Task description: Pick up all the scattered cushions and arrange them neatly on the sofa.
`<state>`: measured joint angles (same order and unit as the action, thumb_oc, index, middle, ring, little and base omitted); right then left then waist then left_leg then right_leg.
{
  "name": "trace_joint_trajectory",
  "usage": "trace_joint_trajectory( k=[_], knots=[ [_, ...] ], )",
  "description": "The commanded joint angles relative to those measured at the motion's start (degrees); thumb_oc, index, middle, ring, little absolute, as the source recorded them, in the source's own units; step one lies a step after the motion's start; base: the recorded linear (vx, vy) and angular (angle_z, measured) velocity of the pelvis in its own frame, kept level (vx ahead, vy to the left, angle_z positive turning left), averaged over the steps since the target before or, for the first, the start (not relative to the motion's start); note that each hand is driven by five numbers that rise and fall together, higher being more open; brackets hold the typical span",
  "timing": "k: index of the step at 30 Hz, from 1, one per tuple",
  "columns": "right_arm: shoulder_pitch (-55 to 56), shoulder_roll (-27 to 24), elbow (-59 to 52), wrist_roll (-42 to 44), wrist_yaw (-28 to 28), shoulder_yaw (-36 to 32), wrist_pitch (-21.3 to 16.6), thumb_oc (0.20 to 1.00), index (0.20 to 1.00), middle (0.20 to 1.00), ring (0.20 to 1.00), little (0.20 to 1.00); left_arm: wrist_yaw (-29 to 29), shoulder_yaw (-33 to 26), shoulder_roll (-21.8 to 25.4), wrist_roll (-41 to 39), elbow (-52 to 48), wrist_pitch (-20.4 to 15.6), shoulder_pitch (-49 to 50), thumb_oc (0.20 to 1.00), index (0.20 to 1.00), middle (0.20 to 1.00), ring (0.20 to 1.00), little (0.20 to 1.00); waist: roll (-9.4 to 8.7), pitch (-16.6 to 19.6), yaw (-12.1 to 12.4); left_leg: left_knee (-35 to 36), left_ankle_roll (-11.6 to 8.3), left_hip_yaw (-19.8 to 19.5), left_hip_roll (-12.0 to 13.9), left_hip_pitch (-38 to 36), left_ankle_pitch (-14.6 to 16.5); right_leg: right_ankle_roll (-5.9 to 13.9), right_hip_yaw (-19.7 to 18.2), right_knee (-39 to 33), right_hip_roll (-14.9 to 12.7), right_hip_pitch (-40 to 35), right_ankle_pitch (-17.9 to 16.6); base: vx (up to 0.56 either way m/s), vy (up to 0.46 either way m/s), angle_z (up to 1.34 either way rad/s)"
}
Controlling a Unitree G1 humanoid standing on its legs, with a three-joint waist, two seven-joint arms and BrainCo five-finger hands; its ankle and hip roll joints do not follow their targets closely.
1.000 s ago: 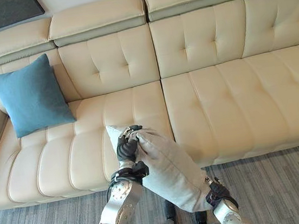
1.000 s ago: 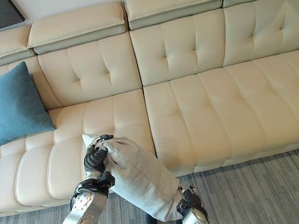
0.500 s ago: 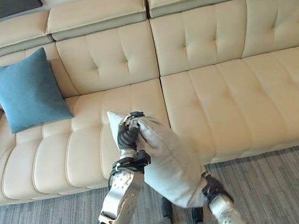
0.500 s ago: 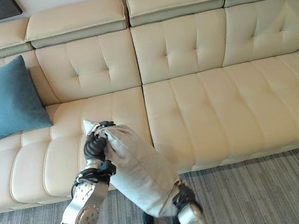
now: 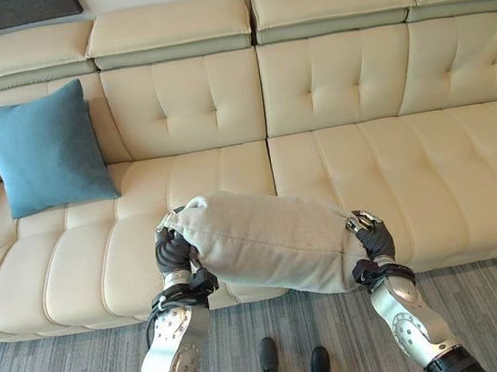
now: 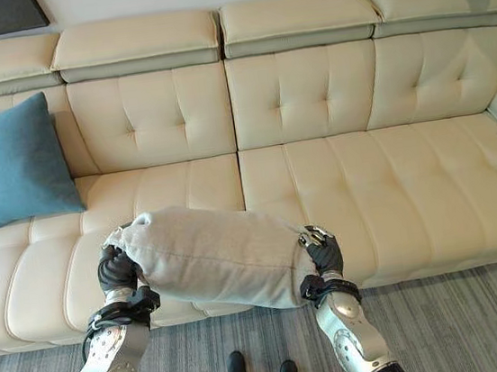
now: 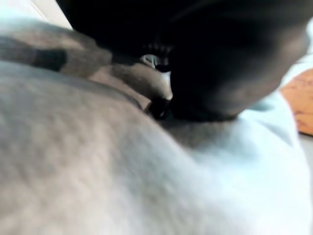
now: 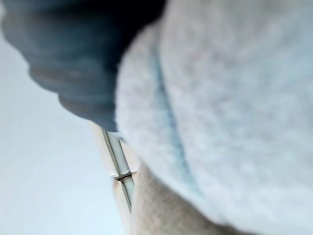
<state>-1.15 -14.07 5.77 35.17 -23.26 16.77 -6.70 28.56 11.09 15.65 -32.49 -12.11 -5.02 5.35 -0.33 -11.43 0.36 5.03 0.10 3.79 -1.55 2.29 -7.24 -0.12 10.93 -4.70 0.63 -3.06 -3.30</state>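
The grey cushion (image 5: 269, 241) has swung level, left hand (image 5: 173, 251) and right hand (image 5: 375, 241) gripping its ends above the sofa (image 5: 426, 155).

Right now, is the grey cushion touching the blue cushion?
Apart. The left eye view shows bare sofa seat between the grey cushion and the blue cushion.

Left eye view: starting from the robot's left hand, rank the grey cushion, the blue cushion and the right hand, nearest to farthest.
1. Grey cushion: gripped by the left hand at its left end, in front of the sofa.
2. Blue cushion: up-left, propped against the sofa back.
3. Right hand: at the cushion's opposite end.
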Motion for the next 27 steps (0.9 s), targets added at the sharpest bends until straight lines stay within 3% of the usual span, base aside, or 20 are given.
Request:
trace_joint_trajectory(
  k=[1, 7, 15, 18, 21, 25, 27],
  knots=[
    [-1.8, 2.0, -12.2, -4.0, 3.4, -1.1, -3.7, 0.2, 0.2, 0.2, 0.2, 0.2, -4.8, 2.5, 0.7, 4.4, -2.4, -1.3, -0.2, 0.2, 0.2, 0.2, 0.2, 0.2, -1.15, 5.5, -0.8, 0.0, -3.08, 2.8, 1.8, -6.7, 10.5, 5.82, 0.9, -0.3, -2.4, -1.9, 8.7, 0.01, -0.011, -0.06],
    [0.1, -3.2, -19.2, -9.5, 8.1, -2.9, -1.8, 0.2, 0.2, 0.2, 0.2, 0.2, -8.3, 2.2, 1.9, 6.4, -1.9, 0.1, 2.7, 0.2, 0.2, 0.2, 0.2, 0.2, -1.44, 5.3, -1.2, 0.0, -3.01, 2.5, 2.1, -7.6, 11.0, 5.4, 0.7, -0.3, -1.9, -2.8, 9.5, 0.02, -0.05, -0.02],
    [-0.3, -5.1, -22.4, -12.6, 8.2, -5.4, -2.1, 0.2, 0.2, 0.2, 0.2, 0.2, -9.0, 1.9, 1.9, 6.9, -0.8, 0.2, 3.5, 0.2, 0.2, 0.2, 0.2, 0.2, -1.79, 3.8, -1.1, -0.5, -2.7, 1.9, 2.7, -8.8, 10.0, 4.32, 0.3, -0.3, -1.0, -4.1, 10.6, 0.01, -0.098, 0.0],
    [-2.8, -5.3, -22.0, -12.9, 7.5, -4.8, -2.6, 0.2, 0.2, 0.2, 0.2, 0.2, -8.6, 2.3, 1.9, 6.1, -0.7, -0.7, 1.5, 0.2, 0.2, 0.2, 0.2, 0.2, -2.63, 1.3, -0.8, -11.0, -3.02, 0.1, 2.3, -2.4, 11.4, 3.16, 1.0, -0.3, -1.5, -3.8, 10.5, -0.08, -0.124, 0.06],
    [-4.3, -5.9, -22.1, -13.5, 7.5, -4.1, -2.5, 0.2, 0.2, 0.2, 0.2, 0.2, -8.4, 2.5, 1.7, 5.4, -0.9, -1.3, 0.5, 0.2, 0.2, 0.2, 0.2, 0.2, -2.86, -0.2, -0.3, -22.1, -4.28, -1.4, 1.3, 4.6, 9.1, 2.43, 2.1, -0.3, -1.9, -3.8, 10.5, -0.03, -0.065, 0.19],
    [-6.2, -6.0, -21.3, -14.5, 7.3, -3.0, -2.2, 0.2, 0.2, 0.2, 0.2, 0.2, -8.5, 2.7, 1.1, 5.7, -1.1, -1.4, 0.3, 0.2, 0.2, 0.2, 0.2, 0.2, -2.98, 0.3, 0.2, -16.2, -3.24, -2.9, -0.5, 8.4, 8.8, 2.69, 3.1, -0.3, -2.4, -3.6, 11.4, 0.09, 0.007, 0.23],
    [-6.6, -6.1, -20.9, -15.4, 7.0, -2.5, -2.0, 0.2, 0.2, 0.2, 0.2, 0.2, -8.4, 3.1, 0.9, 6.2, -1.1, -1.2, 0.2, 0.2, 0.2, 0.2, 0.2, 0.2, -2.85, 0.8, 0.4, -9.1, -3.15, -2.7, -0.6, 9.3, 5.3, 2.92, 3.3, -0.3, -2.0, -3.9, 11.8, 0.17, 0.055, 0.26]
  ],
)
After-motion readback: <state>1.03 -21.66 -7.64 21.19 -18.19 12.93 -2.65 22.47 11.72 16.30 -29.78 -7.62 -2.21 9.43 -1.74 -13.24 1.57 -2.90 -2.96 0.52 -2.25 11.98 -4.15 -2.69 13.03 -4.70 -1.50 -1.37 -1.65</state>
